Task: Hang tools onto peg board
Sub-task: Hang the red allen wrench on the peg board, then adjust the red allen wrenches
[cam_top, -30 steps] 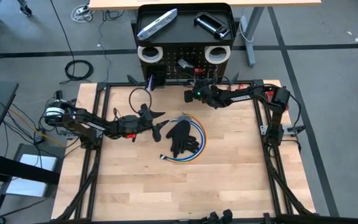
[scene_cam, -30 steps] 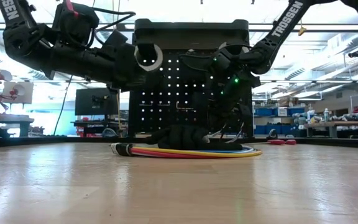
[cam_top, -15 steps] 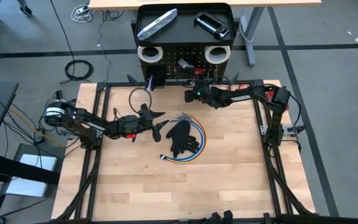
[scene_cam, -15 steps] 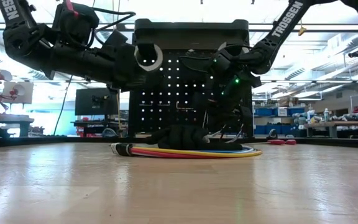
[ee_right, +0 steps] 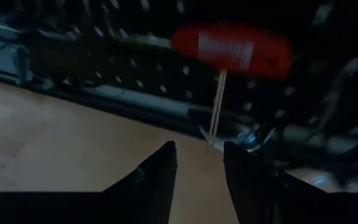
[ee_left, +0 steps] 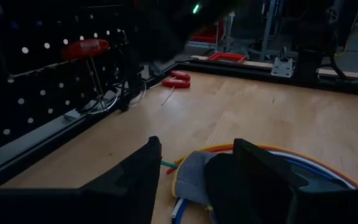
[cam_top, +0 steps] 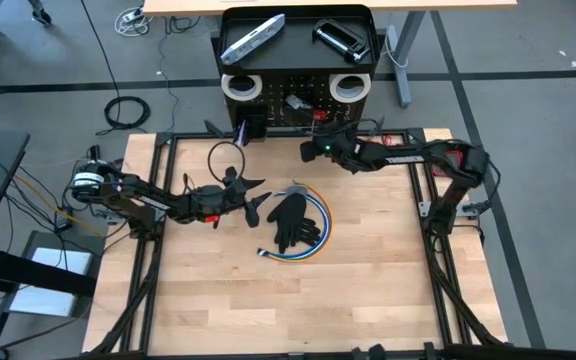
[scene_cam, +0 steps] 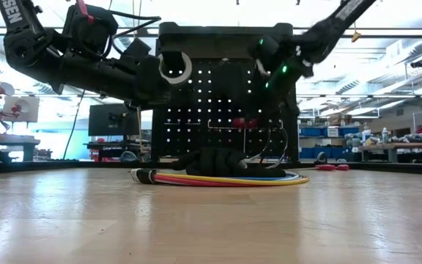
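Right gripper (ee_right: 197, 180) jaws apart, empty, near red-handled tool (ee_right: 232, 48) on peg board (cam_top: 298, 100), left gripper (ee_left: 194, 180) jaws apart, empty

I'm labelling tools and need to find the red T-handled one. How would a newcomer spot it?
Start at the black peg board standing at the table's far edge. On its holed face hangs the red T-handled tool, just beyond the right gripper. Only it pairs a fat red crossbar with a thin metal shaft pointing down.

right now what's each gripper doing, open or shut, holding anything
Left gripper: open, holding nothing, hovering by the black glove.
Right gripper: open, empty, facing the red-handled tool hanging on the peg board.
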Tool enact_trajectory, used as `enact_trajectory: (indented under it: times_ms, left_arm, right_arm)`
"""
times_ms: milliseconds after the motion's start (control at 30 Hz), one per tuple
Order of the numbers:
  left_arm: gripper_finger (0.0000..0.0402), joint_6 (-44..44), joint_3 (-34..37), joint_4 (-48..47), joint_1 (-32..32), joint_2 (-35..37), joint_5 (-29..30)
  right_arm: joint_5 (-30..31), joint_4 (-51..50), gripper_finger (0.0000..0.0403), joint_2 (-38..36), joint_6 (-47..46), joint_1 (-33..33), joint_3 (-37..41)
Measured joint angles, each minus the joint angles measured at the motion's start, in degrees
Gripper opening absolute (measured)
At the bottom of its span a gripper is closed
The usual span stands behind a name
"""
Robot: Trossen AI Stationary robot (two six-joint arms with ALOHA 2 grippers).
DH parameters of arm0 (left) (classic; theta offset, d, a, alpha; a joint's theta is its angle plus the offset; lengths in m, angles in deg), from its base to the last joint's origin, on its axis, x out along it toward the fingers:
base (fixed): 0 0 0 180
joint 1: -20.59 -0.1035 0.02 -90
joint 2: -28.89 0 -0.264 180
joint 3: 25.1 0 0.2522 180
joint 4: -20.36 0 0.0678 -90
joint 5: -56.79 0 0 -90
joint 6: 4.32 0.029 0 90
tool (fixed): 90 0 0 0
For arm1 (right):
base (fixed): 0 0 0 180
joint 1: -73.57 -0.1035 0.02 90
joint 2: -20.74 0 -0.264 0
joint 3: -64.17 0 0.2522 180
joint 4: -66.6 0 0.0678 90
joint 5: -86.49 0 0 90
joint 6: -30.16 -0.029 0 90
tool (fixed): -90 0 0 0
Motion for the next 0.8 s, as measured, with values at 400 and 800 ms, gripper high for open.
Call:
enact_trajectory:
  times_ms: [400,800]
  left_arm:
    - [0.0207,-0.9,0.0,-0.1,0.0,0.0,0.0]
    - [0.0207,-1.9,-0.5,1.2,0.0,0.0,0.0]
  right_arm:
    - [-1.4,-36.8,0.0142,-21.6,-8.7,-3.1,8.5]
    - [-5.5,-17.1,0.0140,-19.9,-37.5,16.3,23.1]
